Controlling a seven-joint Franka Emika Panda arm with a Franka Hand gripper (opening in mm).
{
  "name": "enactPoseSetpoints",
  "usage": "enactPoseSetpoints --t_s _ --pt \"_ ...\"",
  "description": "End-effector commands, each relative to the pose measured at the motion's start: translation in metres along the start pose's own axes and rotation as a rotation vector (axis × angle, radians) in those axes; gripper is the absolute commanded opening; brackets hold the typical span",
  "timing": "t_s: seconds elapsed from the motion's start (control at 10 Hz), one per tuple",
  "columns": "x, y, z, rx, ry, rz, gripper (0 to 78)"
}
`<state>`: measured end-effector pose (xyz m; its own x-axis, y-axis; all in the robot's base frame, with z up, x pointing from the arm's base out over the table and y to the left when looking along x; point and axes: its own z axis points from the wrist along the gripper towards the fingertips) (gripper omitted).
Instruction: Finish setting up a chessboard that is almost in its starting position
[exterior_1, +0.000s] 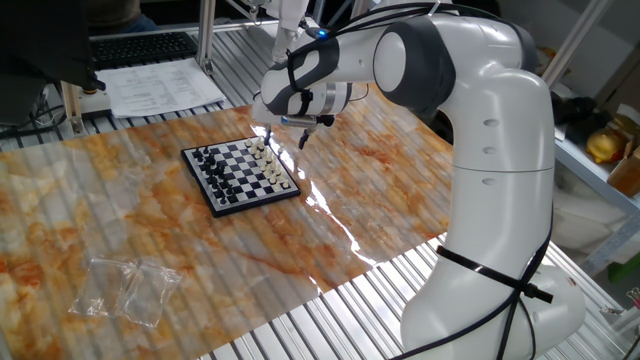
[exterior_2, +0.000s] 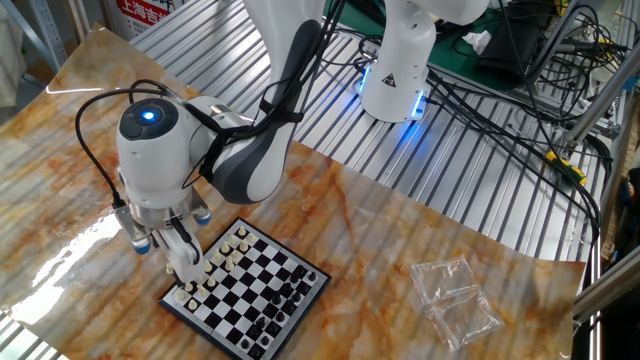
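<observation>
Near the desk's front-left corner: a crumpled clear plastic bag (exterior_1: 125, 288) lies flat, well apart from everything else; it plays no part in the job.
Desk surface: a glossy marbled sheet (exterior_1: 60, 230) covers the desk and throws glare, which may make small pieces harder to pick out.
Chessboard (exterior_1: 240, 176): it sits toward the back of the desk, roughly midway along that edge, flat and slightly skewed to the desk edges. Black pieces line its left side in the one fixed view, cream pieces its right side, beneath the hand.
Misplaced piece: too small to tell which one is out of its square.
Hand (exterior_2: 180, 262): it hangs low over the cream rows, fingers pointing down at the board's edge. How far the fingers (exterior_2: 185, 258) are open and whether they pinch a piece cannot be told; they hide whatever may be between them.
Arm (exterior_1: 430, 70): the big white body stands at the desk's right edge and reaches left over the board.
Risk, neighbours: the pieces stand tightly packed, so wide fingers coming down between them could topple or shove those beside the target.
Risk, board: the board is light and loose on a slick sheet; a sideways push from the hand could slide or turn it.
Risk, grip: a tiny piece could slip or tilt if caught off-centre.
</observation>
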<state>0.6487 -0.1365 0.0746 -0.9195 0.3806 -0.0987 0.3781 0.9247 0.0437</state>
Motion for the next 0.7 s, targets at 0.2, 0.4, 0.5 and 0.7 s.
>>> enactPoseSetpoints --t_s 0.2,0.4,0.5,0.7 --pt "-0.0012 -0.0001 -0.0014 -0.004 -0.004 -0.001 77.5" --pt "-0.001 -0.0003 -0.0014 -0.004 -0.004 0.0 1.2" --pt "-0.001 -0.0003 -0.0014 -0.004 -0.004 0.0 1.2" --pt "-0.001 -0.0003 -0.0014 -0.004 -0.004 0.0 1.2"
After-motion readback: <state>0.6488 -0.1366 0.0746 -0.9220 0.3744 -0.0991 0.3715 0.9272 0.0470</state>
